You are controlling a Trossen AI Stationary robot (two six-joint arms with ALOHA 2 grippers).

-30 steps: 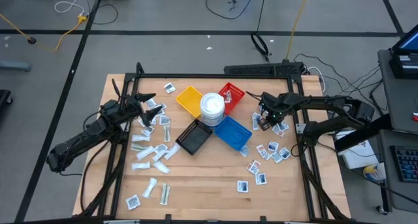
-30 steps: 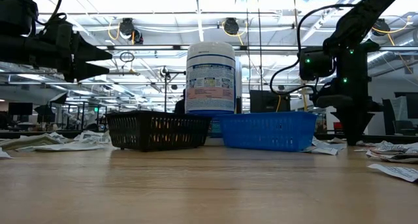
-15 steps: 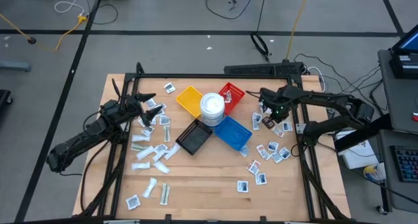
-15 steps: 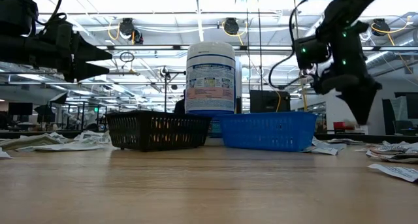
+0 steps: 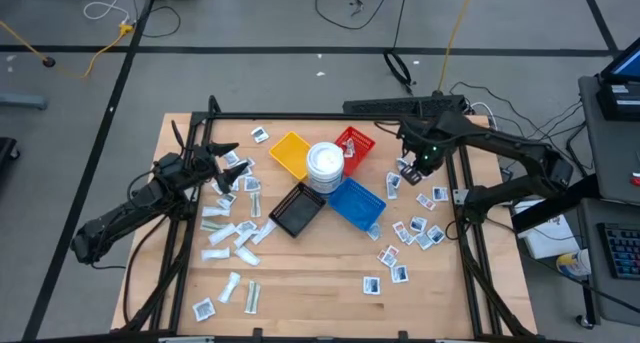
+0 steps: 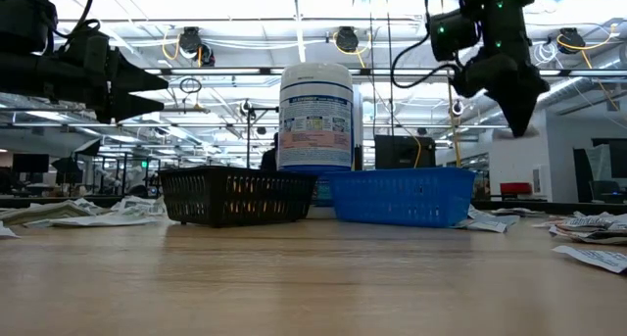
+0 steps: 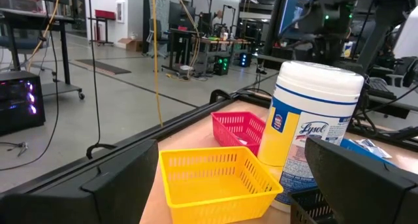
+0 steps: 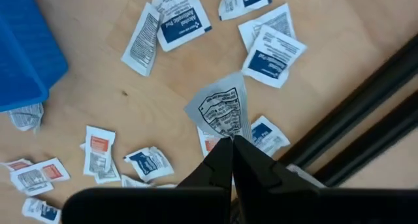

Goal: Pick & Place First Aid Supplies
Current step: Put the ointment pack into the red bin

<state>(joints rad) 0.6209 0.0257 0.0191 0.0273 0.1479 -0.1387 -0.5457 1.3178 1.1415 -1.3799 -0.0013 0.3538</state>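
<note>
My right gripper [image 8: 230, 140] hangs high above the table's right part [image 5: 411, 167], pointing down [image 6: 518, 120] and shut on one small white packet with black print [image 8: 222, 108]. Other first aid packets lie flat on the wood below it [image 8: 175, 16] and in a scatter at the right [image 5: 420, 231] and at the left [image 5: 235, 233]. My left gripper [image 5: 228, 155] waits open and level at the left [image 7: 228, 185], facing the yellow tray [image 7: 212, 175] and touching nothing. My right gripper pinches the packet's narrow end [image 8: 226, 132] between its two fingertips, coming from above and pointing down. The packet hangs below the fingers, fanned out, lifted clear of the table and of the other packets.
In the table's middle stand a yellow tray [image 5: 290, 153], a red tray [image 5: 354, 143], a blue tray [image 5: 355, 203] and a black tray [image 5: 296, 211] around a white tub [image 5: 324, 165]. A black frame rail [image 8: 366, 113] runs along the right side.
My right gripper has gone straight up from the table, staying shut, and has turned a little about its own axis. The packet has come up with it and now hangs clear of the packets on the wood.
</note>
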